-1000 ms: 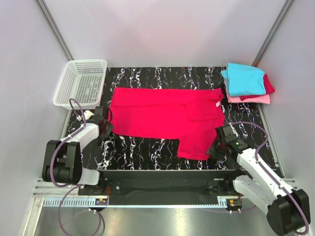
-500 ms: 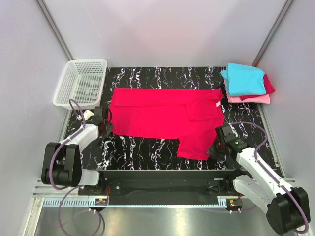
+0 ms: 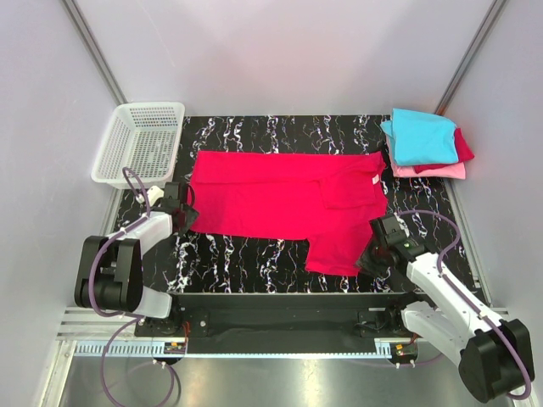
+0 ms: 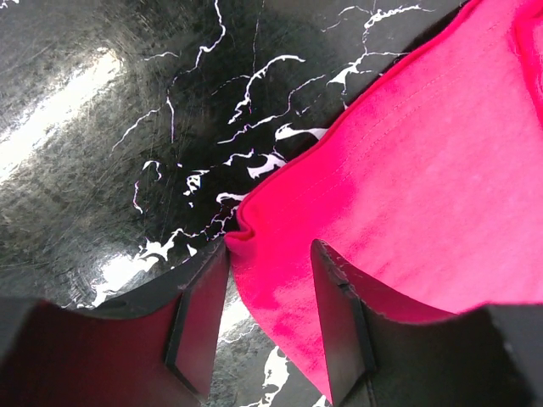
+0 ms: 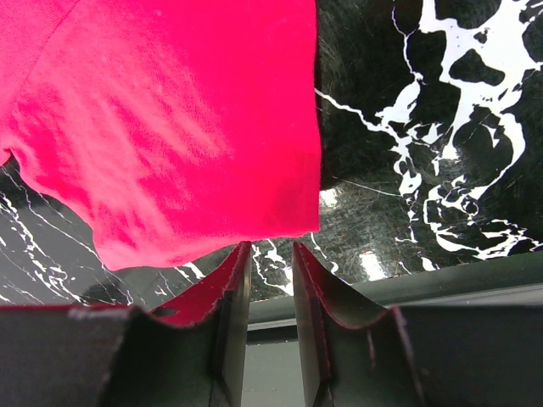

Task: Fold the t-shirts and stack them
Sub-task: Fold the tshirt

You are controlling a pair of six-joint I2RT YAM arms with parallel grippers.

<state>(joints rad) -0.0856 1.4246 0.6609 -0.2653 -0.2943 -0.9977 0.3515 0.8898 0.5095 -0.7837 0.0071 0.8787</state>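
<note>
left pincer (image 4: pixel 271 254) parted, red shirt (image 4: pixel 407 195) corner between fingers | right pincer (image 5: pixel 271 250) parted, hem just ahead | risk: right closes short, left corner slips, fold skews

We see only edges of the pink shirt (image 3: pixel 428 172) and dark red shirt (image 3: pixel 464 148) under the cyan shirt (image 3: pixel 422 136), red shirt (image 4: pixel 424 195) cut off in both wrist views, its label (image 3: pixel 373 179) too small to read, right gripper (image 3: pixel 370 254) tips hidden from above.
</note>
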